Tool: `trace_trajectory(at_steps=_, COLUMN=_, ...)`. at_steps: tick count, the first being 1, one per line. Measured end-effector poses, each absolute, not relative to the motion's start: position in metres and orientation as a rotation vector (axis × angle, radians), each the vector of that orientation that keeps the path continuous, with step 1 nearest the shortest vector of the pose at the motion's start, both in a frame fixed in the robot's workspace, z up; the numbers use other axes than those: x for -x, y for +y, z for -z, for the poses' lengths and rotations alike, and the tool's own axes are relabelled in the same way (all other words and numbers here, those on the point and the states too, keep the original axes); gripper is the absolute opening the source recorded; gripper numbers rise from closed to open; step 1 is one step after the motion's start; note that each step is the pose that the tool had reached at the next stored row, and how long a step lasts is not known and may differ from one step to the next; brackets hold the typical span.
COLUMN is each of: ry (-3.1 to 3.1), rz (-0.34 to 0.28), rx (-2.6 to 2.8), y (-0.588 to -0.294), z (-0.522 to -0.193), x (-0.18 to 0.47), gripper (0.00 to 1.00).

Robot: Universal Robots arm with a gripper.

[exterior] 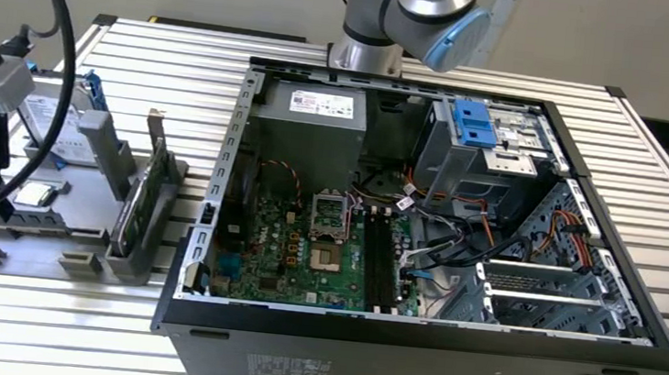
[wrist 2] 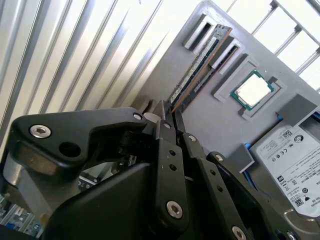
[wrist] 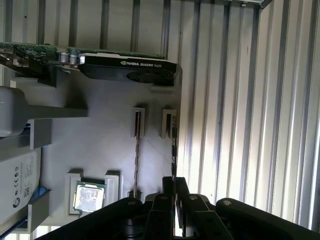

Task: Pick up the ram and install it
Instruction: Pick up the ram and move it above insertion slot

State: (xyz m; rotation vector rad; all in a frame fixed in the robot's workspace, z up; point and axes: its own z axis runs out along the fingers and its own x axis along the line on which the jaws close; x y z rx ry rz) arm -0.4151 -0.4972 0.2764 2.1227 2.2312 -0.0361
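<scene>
The claw [wrist 2: 170, 111] hangs low over the grey tray [wrist 2: 160, 65], its tip right at the near end of the ram [wrist 2: 199, 64]. Whether it is clamped on the stick I cannot tell. The ram stands on edge in a tray slot. A processor chip [wrist 2: 252, 91] lies beside it, with a hard drive [wrist 2: 287, 150] further off. The open computer case [exterior: 418, 347] sits on the slatted table [exterior: 175, 52].

From here the table [exterior: 139, 49] looks like bare ribbed metal, fairly shiny. Tray [wrist: 100, 135] is smooth matt grey plastic. Gripper [wrist 2: 169, 112] reads matt black with glossy screws [wrist 2: 40, 131]. CPU [wrist 2: 254, 92] lid is pale satin metal, and the case [exterior: 415, 370] is matt black outside.
</scene>
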Motion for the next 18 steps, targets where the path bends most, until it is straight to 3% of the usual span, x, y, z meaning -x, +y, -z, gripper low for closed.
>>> trace_trajectory(at_steps=18, ry=2.231, rz=0.036, rx=-2.123, y=-0.4972, z=-0.2805, x=0.4151, gripper=0.00)
